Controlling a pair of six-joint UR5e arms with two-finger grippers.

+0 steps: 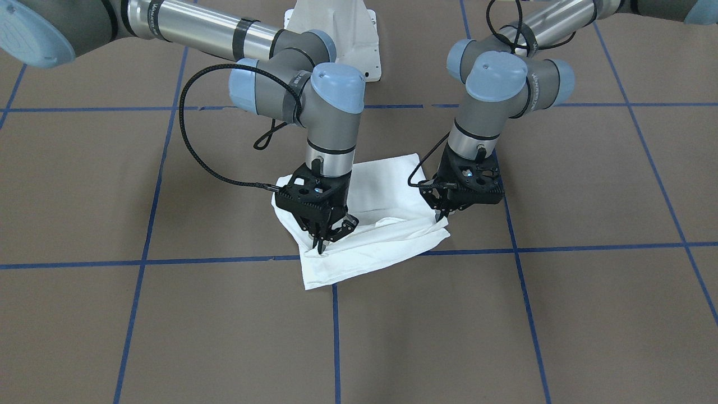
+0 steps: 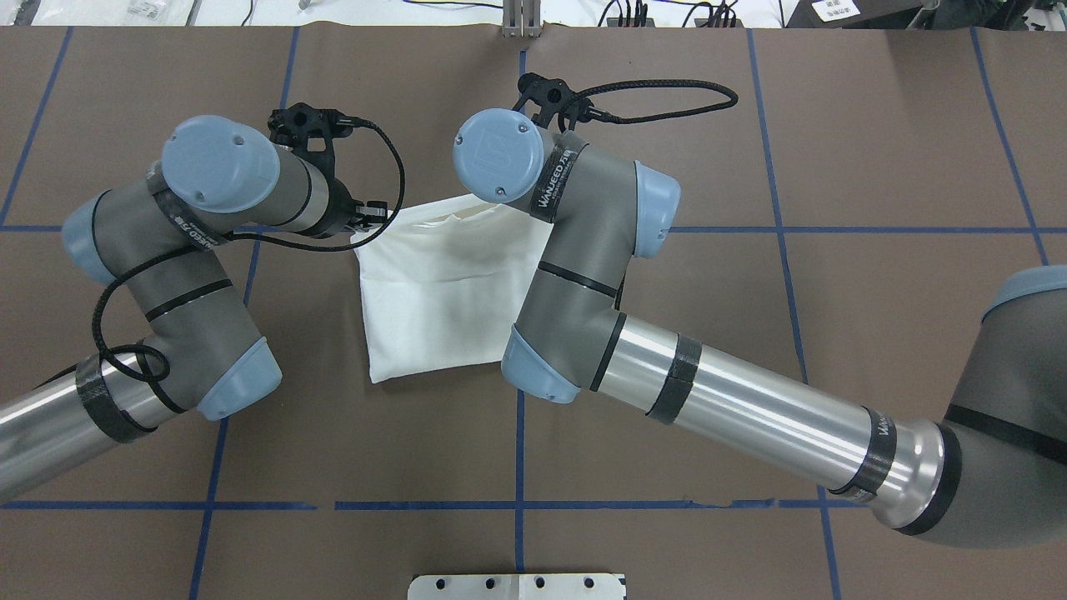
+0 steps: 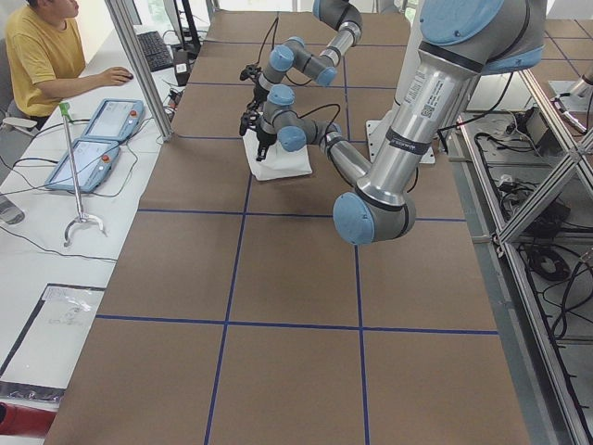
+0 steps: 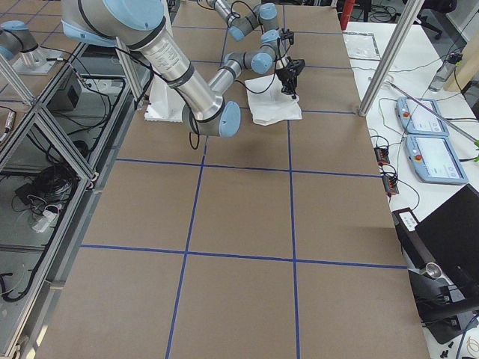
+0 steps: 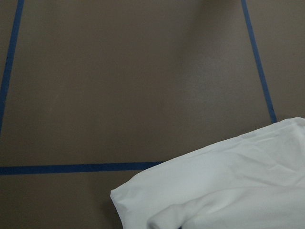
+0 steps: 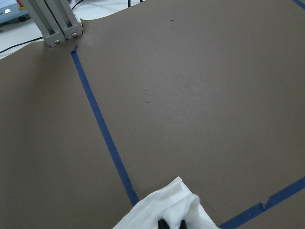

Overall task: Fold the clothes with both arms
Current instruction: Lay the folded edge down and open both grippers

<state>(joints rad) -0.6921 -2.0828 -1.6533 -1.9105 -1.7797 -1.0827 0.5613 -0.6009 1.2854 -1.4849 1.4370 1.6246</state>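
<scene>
The clothes are one white shirt [image 1: 381,191], folded into a small rectangle on the brown table near the middle [image 2: 442,292]. Both arms reach down to its edge farthest from the robot's base. My right gripper [image 1: 321,246] is shut on the shirt at one corner. In the right wrist view its black fingertips [image 6: 164,223] pinch bunched white cloth [image 6: 162,210]. My left gripper [image 1: 444,216] is shut on the opposite corner of that edge. A raised crease runs between the two grippers. The left wrist view shows only the cloth [image 5: 238,186], not the fingers. No printed text shows on the shirt.
Blue tape lines [image 1: 224,260] divide the brown table cover. The white pedestal base [image 1: 336,33] stands behind the shirt. Beside the table, a person [image 3: 37,56] sits at a desk with teach pendants [image 3: 93,139], and a metal post [image 4: 389,60] rises on the other side.
</scene>
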